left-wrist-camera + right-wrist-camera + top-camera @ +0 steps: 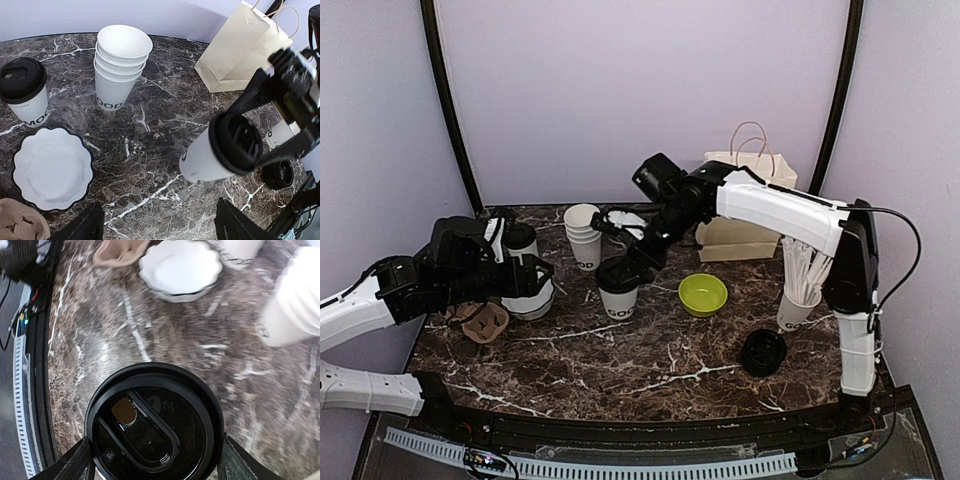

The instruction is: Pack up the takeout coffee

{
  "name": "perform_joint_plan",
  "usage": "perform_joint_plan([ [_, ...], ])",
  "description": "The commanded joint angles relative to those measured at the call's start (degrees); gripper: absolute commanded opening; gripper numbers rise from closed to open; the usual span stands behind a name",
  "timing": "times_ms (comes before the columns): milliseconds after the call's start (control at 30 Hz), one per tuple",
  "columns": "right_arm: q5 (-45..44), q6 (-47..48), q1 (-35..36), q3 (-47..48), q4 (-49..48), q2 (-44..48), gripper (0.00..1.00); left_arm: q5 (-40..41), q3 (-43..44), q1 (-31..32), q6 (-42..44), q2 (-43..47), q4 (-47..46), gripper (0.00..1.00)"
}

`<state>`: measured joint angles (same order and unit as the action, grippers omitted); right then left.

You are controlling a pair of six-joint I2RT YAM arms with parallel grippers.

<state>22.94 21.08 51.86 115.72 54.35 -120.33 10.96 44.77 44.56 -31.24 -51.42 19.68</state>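
Left arm (pixel 360 305) low, left gripper (pixel 542 280) horizontal, jaws wide, empty — right arm (pixel 780 212) reaching inward, right gripper (pixel 623 268) pointing down, jaws closed on cup (pixel 618 300).

Pale lilac walls (pixel 640 90), dark marbled tabletop (pixel 650 360) — perhaps stone, black curved posts (pixel 445 100)

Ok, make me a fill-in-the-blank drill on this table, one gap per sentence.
1. The right gripper clamps the lidded cup by its ____ lid.
2. The bowl to the right of that cup is lime-____.
3. The left gripper holds nothing; its jaws stand ____.

Missing words: black; green; open.
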Motion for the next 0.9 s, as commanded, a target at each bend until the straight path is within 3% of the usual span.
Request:
perform_joint_plan([
  [0, 2.6, -1.5, -6.1, -2.5, -2.7, 5.7, 0.71, -0.8, 0.5, 0.0, 0.7, -1.3, -1.9, 0.79],
  [333, 3.9, -2.5, -20.9, -10.0, -3.7, 13.6, 0.7, -2.1, 2.3, 0.0, 1.8, -5.0, -3.2, 0.79],
  [567, 3.9, -2.7, -31.0, -20.3, -6.6, 21.2, 0.7, -3.1, 3.3, -0.1, 2.5, -7.4, -4.1, 0.79],
  [867, 0.0, -2.3, -38.2, -30.8, -10.6, 25.7, 0.7, -4.5, 3.9, 0.0, 2.6, -9.9, -5.6, 0.79],
])
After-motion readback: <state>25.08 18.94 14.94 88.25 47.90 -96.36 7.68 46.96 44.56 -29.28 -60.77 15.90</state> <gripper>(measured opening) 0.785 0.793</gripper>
